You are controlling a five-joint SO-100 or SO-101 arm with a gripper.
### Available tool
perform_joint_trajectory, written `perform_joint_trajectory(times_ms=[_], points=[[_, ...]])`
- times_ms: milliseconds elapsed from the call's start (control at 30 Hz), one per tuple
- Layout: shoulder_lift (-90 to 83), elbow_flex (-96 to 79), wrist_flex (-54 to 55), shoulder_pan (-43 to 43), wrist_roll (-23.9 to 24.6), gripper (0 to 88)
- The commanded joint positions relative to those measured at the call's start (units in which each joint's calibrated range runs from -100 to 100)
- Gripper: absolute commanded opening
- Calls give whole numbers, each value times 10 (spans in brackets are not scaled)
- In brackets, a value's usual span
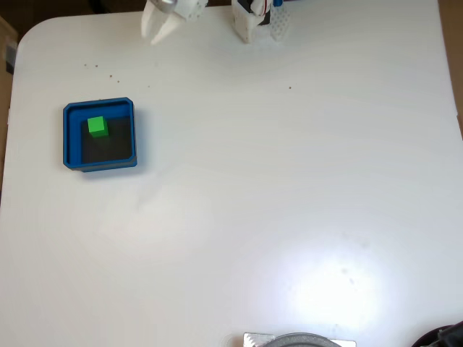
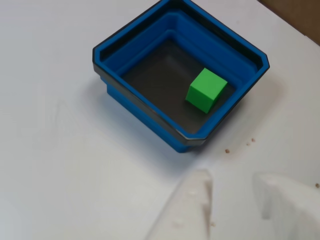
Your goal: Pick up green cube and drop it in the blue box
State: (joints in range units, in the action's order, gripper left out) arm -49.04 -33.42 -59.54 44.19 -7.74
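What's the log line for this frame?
cube: in box, on floor | hand: nearly closed, empty, off box | table: specks near box

The cube (image 1: 98,126) was bright green with plain faces. The box (image 1: 71,137) had blue walls and a dark black floor. The desk (image 1: 289,181) was plain white with a few small brown specks, and the end effector (image 2: 232,197) was white.

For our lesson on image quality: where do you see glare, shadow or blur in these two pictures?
Fixed view: bright glare on the white table at lower right; the gripper at the top edge looks washed out. Other view: the blue box and green cube are sharp, the box casts a soft shadow, and the near gripper fingers are blurred.
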Motion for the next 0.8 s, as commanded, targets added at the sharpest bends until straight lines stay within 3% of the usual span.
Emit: perform_joint_trajectory(times_ms=[0,167,400,767], points=[[-96,-66,10,0,2,20],[-194,-160,11,0,6,20],[-312,-268,16,-2,71,20],[-443,-405,70,-13,78,20]])
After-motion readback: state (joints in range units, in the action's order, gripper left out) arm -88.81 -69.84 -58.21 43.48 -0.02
